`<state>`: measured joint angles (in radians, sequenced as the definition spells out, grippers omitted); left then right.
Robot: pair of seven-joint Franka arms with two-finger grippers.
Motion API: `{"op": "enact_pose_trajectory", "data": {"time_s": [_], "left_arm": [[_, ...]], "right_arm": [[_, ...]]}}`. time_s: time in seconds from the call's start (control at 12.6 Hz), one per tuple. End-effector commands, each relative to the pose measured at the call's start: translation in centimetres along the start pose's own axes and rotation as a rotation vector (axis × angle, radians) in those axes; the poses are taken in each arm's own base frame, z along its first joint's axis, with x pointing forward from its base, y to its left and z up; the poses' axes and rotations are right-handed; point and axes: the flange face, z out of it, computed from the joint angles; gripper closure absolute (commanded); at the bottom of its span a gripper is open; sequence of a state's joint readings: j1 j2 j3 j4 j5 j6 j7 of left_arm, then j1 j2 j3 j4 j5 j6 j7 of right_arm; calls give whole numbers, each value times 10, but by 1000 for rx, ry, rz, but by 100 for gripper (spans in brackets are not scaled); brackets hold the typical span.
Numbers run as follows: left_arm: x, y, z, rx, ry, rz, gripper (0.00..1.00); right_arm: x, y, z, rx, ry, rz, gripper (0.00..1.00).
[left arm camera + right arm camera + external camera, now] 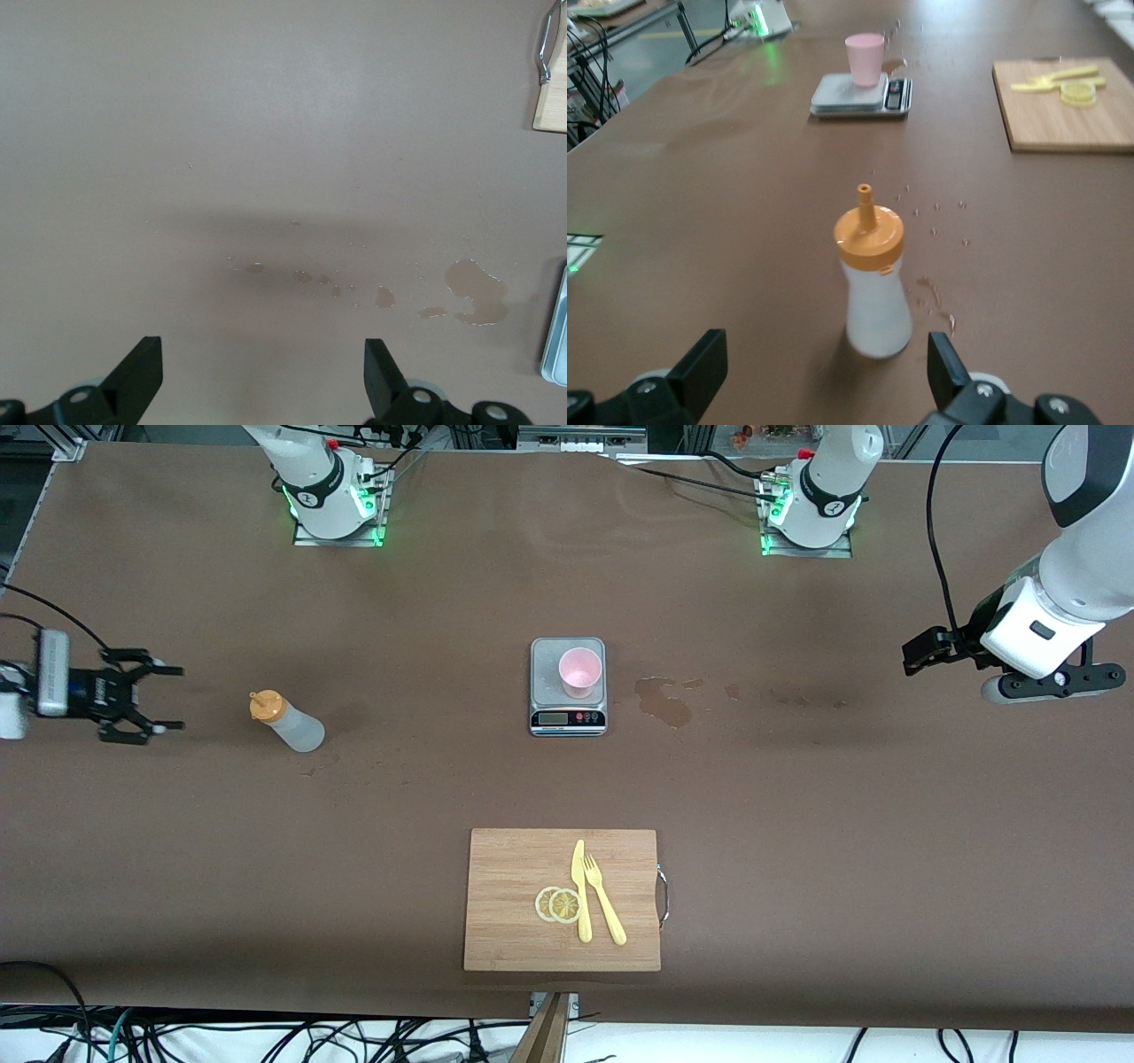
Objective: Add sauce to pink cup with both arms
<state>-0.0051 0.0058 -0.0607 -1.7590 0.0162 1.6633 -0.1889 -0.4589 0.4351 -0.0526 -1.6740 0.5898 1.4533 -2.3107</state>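
On the brown table [177, 841], the sauce bottle [289, 721] is standing upright toward the right arm's end, orange cap [869, 235] on, with nothing gripping it. Just beside it, the right gripper [152, 695] is hovering over that end of the table with its 2 fingers [700, 367] spread apart, the bottle in line with the gap but clear of it. At mid-table the pink cup [579, 672] is standing on the grey kitchen scale [568, 720]. Next to the scale, toward the left arm's end, a brown stain [664, 703] and smaller splashes are showing on the tabletop. Over that end the left gripper [921, 651] is hanging open and empty, its arm waiting. Nearer the front camera, a wooden cutting board [514, 895] is carrying a yellow knife [580, 890], a yellow fork [604, 899] and 2 lemon slices [558, 904].
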Motion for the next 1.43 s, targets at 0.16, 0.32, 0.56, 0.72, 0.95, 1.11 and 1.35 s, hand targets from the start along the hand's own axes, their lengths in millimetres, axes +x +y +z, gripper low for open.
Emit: {"op": "enact_pose_trajectory", "data": {"time_s": [0.16, 0.32, 0.56, 0.72, 0.95, 1.11, 1.35], "left_arm": [[-7, 0, -4, -5, -2, 23, 0], [-7, 0, -3, -5, -4, 23, 0], [-7, 0, -4, -5, -2, 23, 0], [-6, 0, -3, -5, -4, 23, 0], [-6, 0, -3, -5, -4, 23, 0], [-6, 0, -3, -6, -2, 23, 0], [-6, 0, -3, -6, -2, 23, 0]], "right_arm": [[119, -51, -77, -75, -305, 330, 0], [178, -67, -93, -157, -420, 512, 0], [237, -64, -85, -241, -552, 699, 0], [271, -57, -73, -325, -616, 804, 0], [296, -45, -52, -426, -616, 1062, 0], [316, -37, -42, -518, -631, 1173, 0], [342, -28, -28, -642, -650, 1323, 0]]}}
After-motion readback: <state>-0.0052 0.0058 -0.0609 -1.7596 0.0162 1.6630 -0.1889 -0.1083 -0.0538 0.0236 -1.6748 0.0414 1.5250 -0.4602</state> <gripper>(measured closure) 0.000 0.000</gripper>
